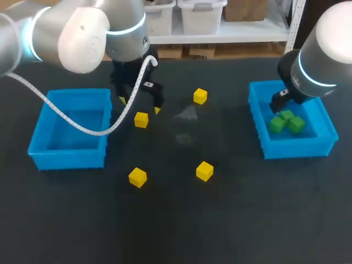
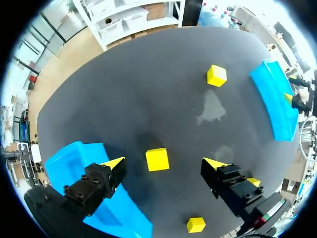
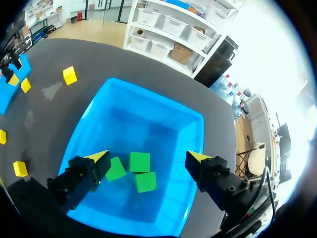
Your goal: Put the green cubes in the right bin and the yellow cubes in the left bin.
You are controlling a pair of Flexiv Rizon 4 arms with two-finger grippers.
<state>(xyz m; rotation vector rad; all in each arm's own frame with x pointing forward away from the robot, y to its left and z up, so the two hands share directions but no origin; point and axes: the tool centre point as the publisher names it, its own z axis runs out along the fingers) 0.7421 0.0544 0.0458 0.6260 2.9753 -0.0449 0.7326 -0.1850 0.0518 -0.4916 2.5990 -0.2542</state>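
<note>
The left jaws hang open over one yellow cube (image 2: 157, 159), best lowered straight and centred; the right jaws open above the three o'clock bin (image 1: 256, 115)

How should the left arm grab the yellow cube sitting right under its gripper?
Grip the yellow cube by two opposite side faces, coming straight down. It lies flat, nothing touching it, below the left gripper, whose jaws stand open.

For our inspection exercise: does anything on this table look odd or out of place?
Only a pale smudge on the table, beside the farthest yellow cube; it looks like a stain. Nothing else stands out.
</note>
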